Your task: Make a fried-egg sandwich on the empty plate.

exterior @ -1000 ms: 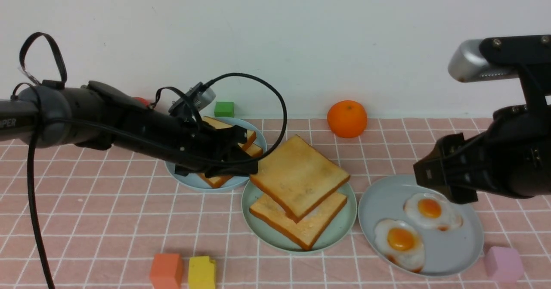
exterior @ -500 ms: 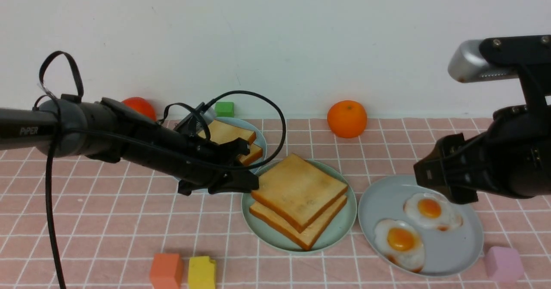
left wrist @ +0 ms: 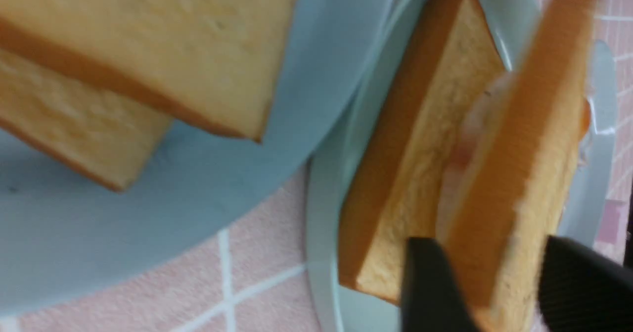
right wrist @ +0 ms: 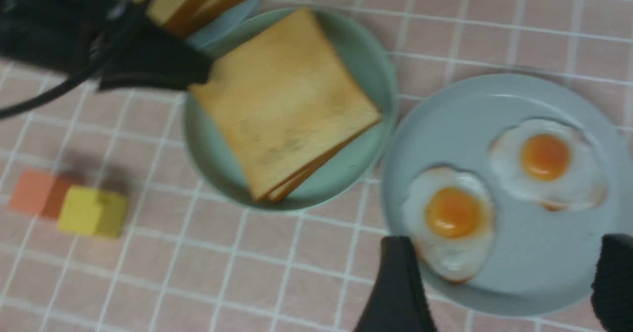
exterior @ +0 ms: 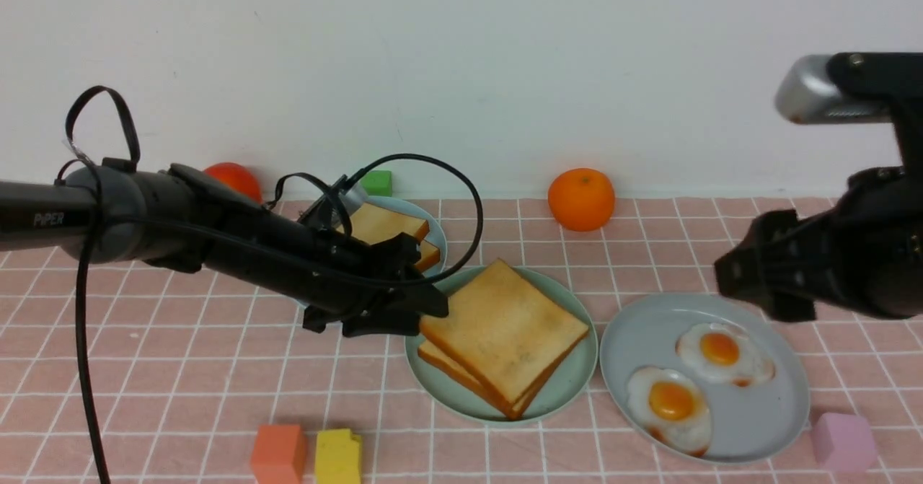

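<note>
Front wide; both wrists close; all share mint plate (exterior: pixel 570 386).

Reaches in from the left edge with the left arm (exterior: pixel 216 231), stretched long and almost level, sloping slightly down toward the wrist. Releases a corner of the top toast slice (left wrist: pixel 514 164) from the left gripper (exterior: pixel 431 305), its black fingers (left wrist: pixel 430 292) opening apart. Holds the right arm (exterior: pixel 880 267) raised at the right edge, with the right gripper (exterior: pixel 743 275) pointing inward and downward. Shows that gripper's fingers (right wrist: pixel 395 282) spread wide apart, closed on nothing.
</note>
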{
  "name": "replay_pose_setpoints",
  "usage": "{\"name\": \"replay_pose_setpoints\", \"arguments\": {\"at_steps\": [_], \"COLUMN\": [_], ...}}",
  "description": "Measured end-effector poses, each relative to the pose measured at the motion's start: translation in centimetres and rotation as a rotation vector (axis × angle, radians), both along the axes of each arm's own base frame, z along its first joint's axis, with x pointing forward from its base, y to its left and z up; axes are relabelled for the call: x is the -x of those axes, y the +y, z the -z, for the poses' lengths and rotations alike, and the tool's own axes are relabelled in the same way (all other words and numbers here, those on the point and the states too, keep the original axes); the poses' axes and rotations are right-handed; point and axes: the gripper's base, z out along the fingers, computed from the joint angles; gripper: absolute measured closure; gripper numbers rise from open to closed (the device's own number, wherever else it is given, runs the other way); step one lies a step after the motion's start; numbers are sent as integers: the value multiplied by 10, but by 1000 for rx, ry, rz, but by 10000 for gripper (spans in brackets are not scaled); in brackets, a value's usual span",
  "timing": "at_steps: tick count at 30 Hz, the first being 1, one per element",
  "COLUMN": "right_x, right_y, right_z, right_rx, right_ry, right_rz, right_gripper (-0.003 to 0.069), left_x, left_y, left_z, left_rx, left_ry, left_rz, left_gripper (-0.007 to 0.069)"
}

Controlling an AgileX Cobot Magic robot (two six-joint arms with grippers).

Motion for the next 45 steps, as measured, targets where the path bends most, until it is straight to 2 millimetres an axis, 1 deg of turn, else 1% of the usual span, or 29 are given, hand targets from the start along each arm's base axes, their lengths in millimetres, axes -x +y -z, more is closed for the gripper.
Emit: {"name": "replay_pose_setpoints", "arguments": {"at_steps": [2,4,6,9,12,13,14,15,16,17,19,20,22,23,24,26,27,28,29,30,32,34,35,36,38,40,41,42,45], "right_x": [-5,-7,-5,-1,17,19,32,34,46,59,75,81,99,111,119,127,137,142,147,149,161,165,171,171,176,177,177,177,178], "right_y": [-10,-15,-17,-19,-28,-28,-35,-36,-42,-48,-56,-59,-67,-73,-77,-81,-86,-88,-91,-92,-99,-102,-105,-106,-109,-109,-109,-110,-110], "right_z": [0,0,-3,-5,-7,-5,-3,-1,1,6,15,15,24,31,36,42,48,49,50,50,48,46,45,45,44,44,44,44,44], "right_rx": [-2,2,2,-5,-27,-26,-34,-32,-45,-58,-75,-84,-114,-136,-155,-173,-194,-203,-211,-215,-227,-229,-236,-235,-235,-236,-236,-238,-239], "right_ry": [5,2,-17,-51,-156,-162,-214,-217,-255,-295,-333,-352,-389,-413,-430,-450,-480,-502,-529,-540,-618,-654,-692,-696,-727,-736,-736,-738,-739], "right_rz": [52,68,66,57,29,27,20,19,16,12,10,10,19,28,34,40,45,47,48,49,52,54,57,57,60,61,61,61,61], "right_gripper": [137,137,141,157,252,260,345,356,428,535,628,642,664,665,665,665,665,665,664,664,662,661,660,660,660,659,659,658,657], "left_x": [1,2,5,7,11,12,15,16,20,27,37,42,58,73,84,99,122,133,151,153,193,211,238,241,273,293,297,310,329], "left_y": [0,1,4,10,33,34,45,48,55,57,54,52,41,31,24,18,14,14,15,16,26,32,41,42,56,67,69,77,87], "left_z": [-5,-9,-19,-28,-55,-57,-71,-75,-89,-103,-120,-127,-146,-161,-172,-184,-199,-205,-214,-214,-224,-224,-226,-224,-221,-216,-215,-209,-203], "left_rx": [-2,-15,-54,-86,-165,-168,-200,-204,-228,-244,-238,-233,-221,-218,-221,-226,-257,-275,-298,-309,-349,-354,-334,-338,-282,-238,-233,-215,-187], "left_ry": [-4,-17,-43,-58,-111,-113,-142,-152,-185,-218,-248,-259,-297,-331,-358,-386,-401,-410,-422,-416,-413,-399,-397,-397,-395,-393,-399,-406,-451], "left_rz": [6,13,31,31,5,1,-10,-15,-25,-20,-1,12,66,118,150,182,208,208,203,194,129,94,32,35,-54,-118,-124,-155,-184], "left_gripper": [110,66,27,20,33,34,51,53,74,108,155,169,246,327,379,442,521,557,599,613,612,612,612,612,612,612,612,612,612]}}
